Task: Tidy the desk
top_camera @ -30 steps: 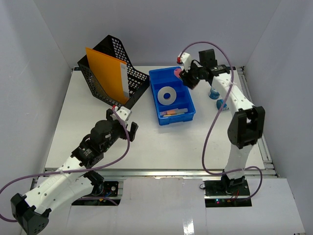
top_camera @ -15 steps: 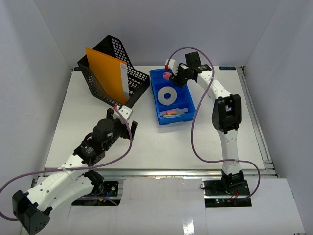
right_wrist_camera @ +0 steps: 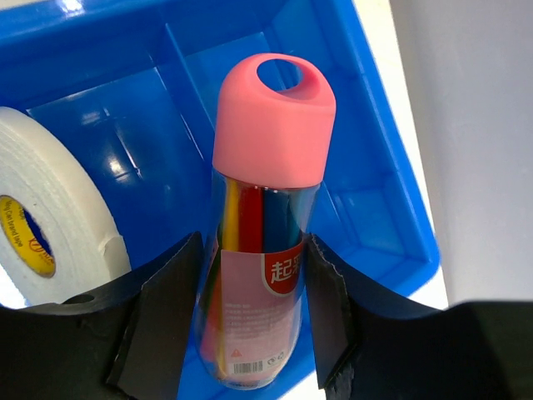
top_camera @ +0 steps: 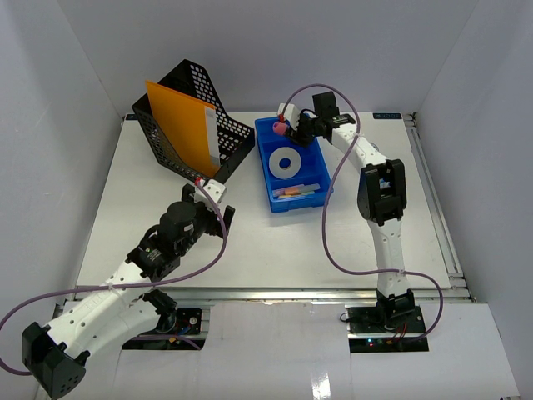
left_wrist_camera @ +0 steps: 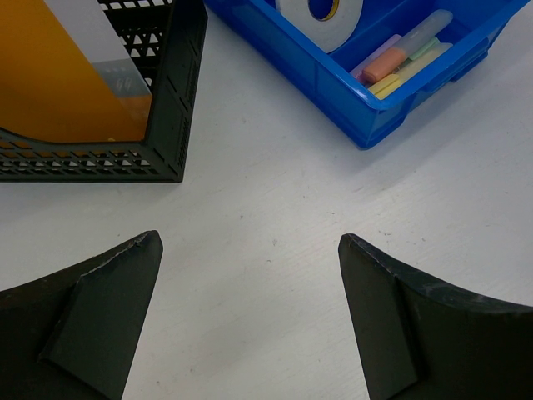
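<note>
My right gripper [top_camera: 293,131] is shut on a clear tube of coloured pens with a pink cap [top_camera: 281,129]. It holds the tube over the far end of the blue compartment tray [top_camera: 265,179]. In the right wrist view the tube [right_wrist_camera: 266,208] sits between my two fingers [right_wrist_camera: 166,308], above an empty tray compartment [right_wrist_camera: 379,208]. My left gripper [top_camera: 210,210] is open and empty, well up over the white desk [top_camera: 275,250]. In the left wrist view the gripper [left_wrist_camera: 248,240] has only bare desk [left_wrist_camera: 266,200] between its fingers.
A white tape roll [top_camera: 287,163] and several pastel markers [top_camera: 296,191] lie in the tray. A black mesh file holder [top_camera: 166,146] with an orange folder [top_camera: 179,125] stands at the back left. The left wrist view shows the holder's corner [left_wrist_camera: 171,108] and the tray's wall [left_wrist_camera: 350,92].
My right arm has swung left with the pink-capped tube, from the tray's far right edge to over its far left part. The left arm has barely moved.
</note>
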